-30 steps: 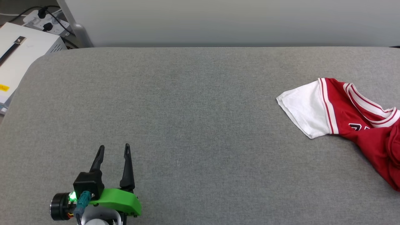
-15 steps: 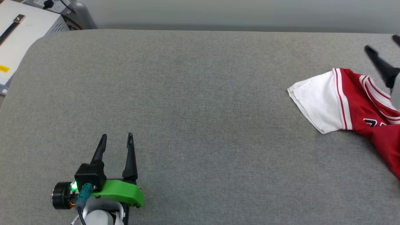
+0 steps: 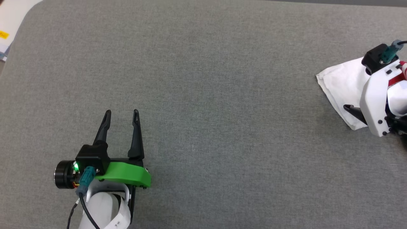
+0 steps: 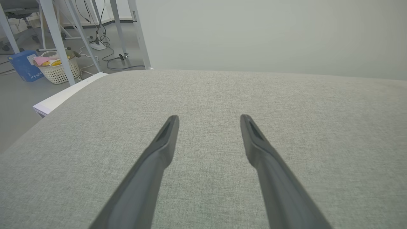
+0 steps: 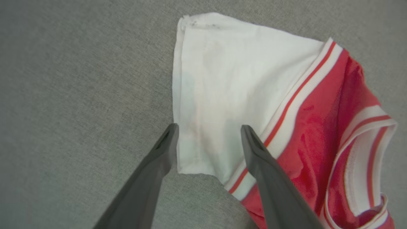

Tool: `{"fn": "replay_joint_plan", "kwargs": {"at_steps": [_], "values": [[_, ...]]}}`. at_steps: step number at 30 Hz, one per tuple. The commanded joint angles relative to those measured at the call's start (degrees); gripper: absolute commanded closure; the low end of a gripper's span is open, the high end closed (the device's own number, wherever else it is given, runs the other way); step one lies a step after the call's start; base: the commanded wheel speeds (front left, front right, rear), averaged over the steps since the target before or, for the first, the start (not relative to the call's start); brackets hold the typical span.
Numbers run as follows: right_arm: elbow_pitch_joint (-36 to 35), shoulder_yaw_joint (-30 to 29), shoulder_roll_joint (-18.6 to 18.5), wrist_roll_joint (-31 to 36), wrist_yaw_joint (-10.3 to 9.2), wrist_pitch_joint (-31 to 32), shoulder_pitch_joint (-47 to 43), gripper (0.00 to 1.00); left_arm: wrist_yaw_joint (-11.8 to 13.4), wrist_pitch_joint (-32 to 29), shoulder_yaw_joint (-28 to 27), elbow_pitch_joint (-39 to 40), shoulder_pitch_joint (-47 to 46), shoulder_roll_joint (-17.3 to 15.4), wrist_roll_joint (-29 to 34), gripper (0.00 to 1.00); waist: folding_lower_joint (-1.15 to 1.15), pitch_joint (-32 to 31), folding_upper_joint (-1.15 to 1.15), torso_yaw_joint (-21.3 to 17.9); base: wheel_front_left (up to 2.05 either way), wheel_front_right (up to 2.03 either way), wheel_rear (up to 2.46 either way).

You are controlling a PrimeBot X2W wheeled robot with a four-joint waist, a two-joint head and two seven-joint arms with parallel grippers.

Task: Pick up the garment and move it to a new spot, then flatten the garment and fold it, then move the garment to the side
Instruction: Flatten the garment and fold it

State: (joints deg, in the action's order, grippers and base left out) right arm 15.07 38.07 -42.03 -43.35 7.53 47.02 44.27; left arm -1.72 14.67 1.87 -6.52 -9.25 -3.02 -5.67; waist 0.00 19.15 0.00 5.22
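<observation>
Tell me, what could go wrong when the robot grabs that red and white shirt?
1. The open right gripper hangs over just the edge of the white sleeve, so it might pinch too little cloth and slip.
2. The shirt lies bunched, so lifting by one sleeve may leave it twisted.
3. The left gripper is far off, open, and probably can't help quickly.

It's looking like a lab — past the left corner of the grey padded table (image 4: pixel 222 95), white bench legs (image 4: pixel 57 41) are standing over loose cables (image 4: pixel 106 39), a wicker basket (image 4: pixel 58 71) and blue box (image 4: pixel 24 65) sitting beside them.
</observation>
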Motion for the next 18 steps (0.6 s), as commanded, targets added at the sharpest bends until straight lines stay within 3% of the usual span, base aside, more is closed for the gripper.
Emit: {"fn": "replay_joint_plan", "kwargs": {"at_steps": [1,9,10,11,18], "values": [[1.6,1.1,0.6,0.9,-0.04,-0.7,1.3,0.0,0.4,0.3,0.2,0.2,-1.2,0.1,-0.6,0.0,0.0,2.7,0.0,1.6,0.0,0.0,0.0],[11.1,7.7,2.0,0.1,-0.04,-5.2,1.1,0.0,1.1,0.3,1.2,-0.6,-2.4,0.1,-1.3,0.0,0.0,3.7,0.0,2.5,0.0,0.0,0.0],[11.5,7.8,1.9,-0.2,-0.04,-6.9,1.3,0.81,1.1,0.3,1.1,-0.8,-2.3,0.1,-1.3,0.0,0.0,3.3,0.0,2.4,0.0,0.0,0.0],[11.9,7.7,1.9,-0.8,-0.04,-8.6,1.4,1.0,1.1,0.3,1.0,-1.0,-2.1,0.1,-1.2,0.0,0.0,2.8,0.0,2.3,0.0,0.0,0.0],[11.4,5.2,0.7,-4.3,-0.04,-20.7,2.1,1.0,1.1,0.3,-0.5,-1.3,0.0,0.1,-0.9,0.0,0.0,-2.2,0.0,0.7,0.0,0.0,0.0]]}}
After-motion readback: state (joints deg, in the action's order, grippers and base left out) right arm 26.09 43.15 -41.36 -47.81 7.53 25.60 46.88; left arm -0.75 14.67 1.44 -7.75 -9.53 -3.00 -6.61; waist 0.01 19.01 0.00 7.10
